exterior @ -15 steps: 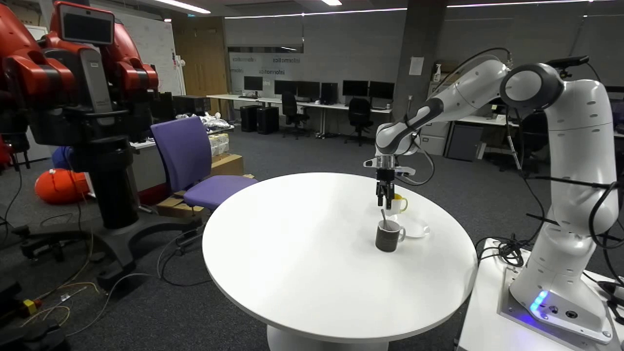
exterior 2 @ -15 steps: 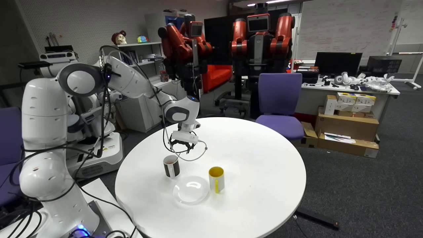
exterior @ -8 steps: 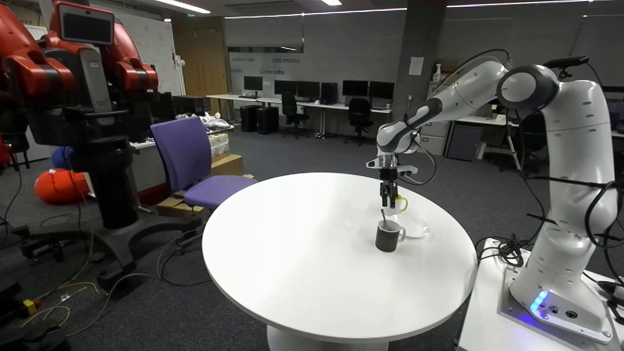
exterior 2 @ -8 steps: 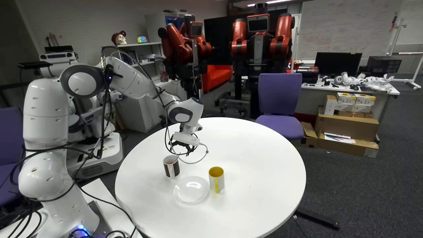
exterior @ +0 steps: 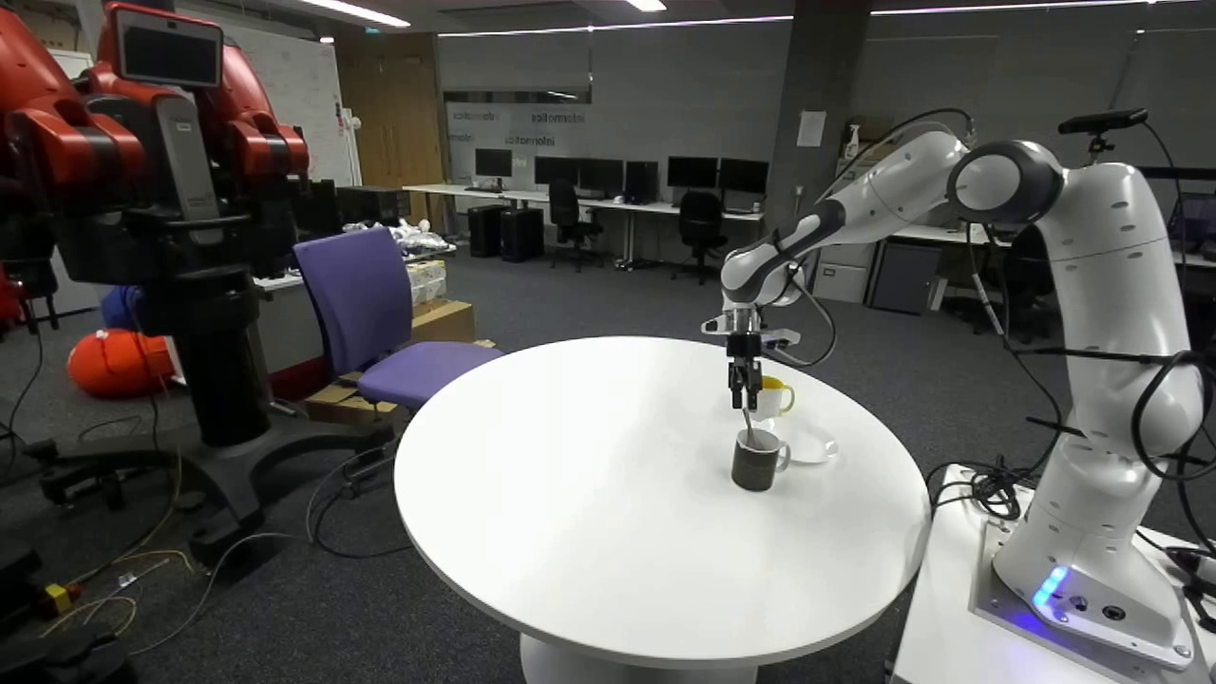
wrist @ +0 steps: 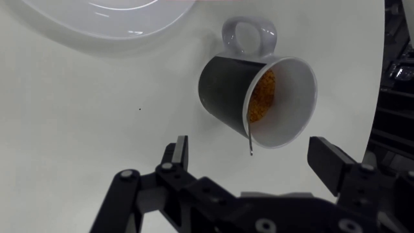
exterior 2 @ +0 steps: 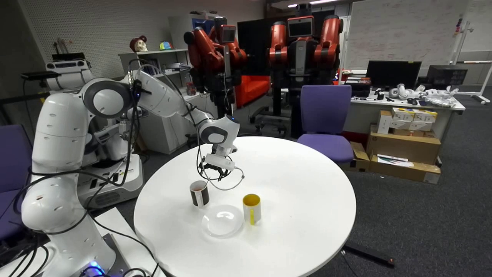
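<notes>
Utensil, leaning in dark mug, near spread gripper

In an exterior view the word "informatics" repeats across the grey back wall, while the handwriting on the whiteboard and the print on the small stacked boxes cannot be read.

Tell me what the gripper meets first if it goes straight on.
The open gripper points down and would likely reach the thin metal utensil in the dark mug first, though depth is unclear.
</notes>
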